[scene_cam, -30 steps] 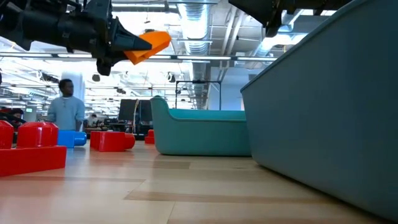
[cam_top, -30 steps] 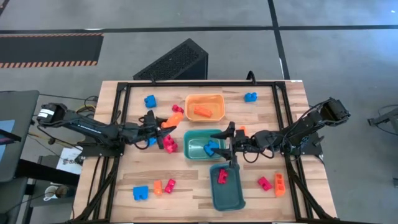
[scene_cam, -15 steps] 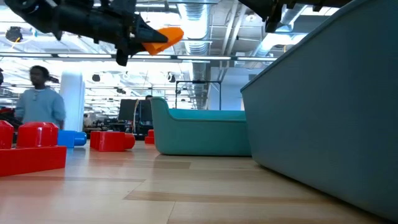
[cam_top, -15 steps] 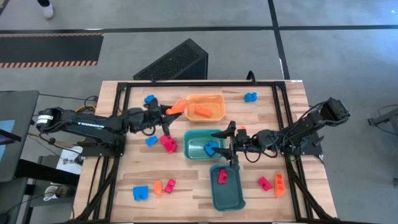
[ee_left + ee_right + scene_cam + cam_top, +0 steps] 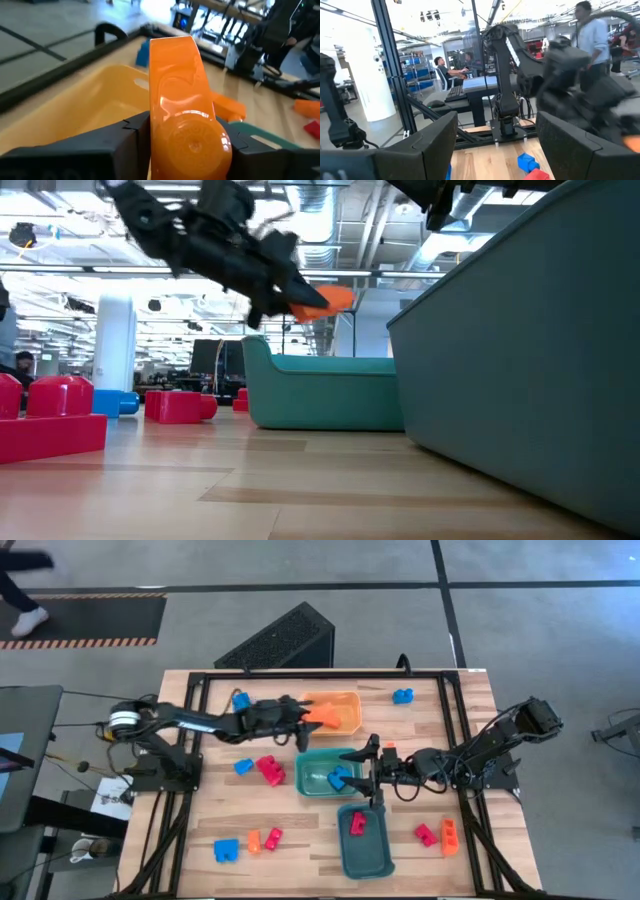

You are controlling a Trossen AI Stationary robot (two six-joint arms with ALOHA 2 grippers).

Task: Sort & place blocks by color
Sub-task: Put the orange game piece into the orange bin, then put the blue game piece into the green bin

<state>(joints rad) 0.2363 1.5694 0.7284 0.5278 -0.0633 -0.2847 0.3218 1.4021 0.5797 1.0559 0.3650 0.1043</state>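
Orange block (image 5: 182, 117) sits clamped in the left claw (image 5: 312, 718) above the orange tray (image 5: 345, 698), matching its colour; the right claw (image 5: 372, 772) hangs spread beside the teal tray (image 5: 312, 754).

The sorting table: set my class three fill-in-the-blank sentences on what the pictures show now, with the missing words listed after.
1. The left tool is shut on an ____ block.
2. That block hangs over the ____ tray.
3. The block lying in the green tray is ____.

Missing words: orange; orange; blue
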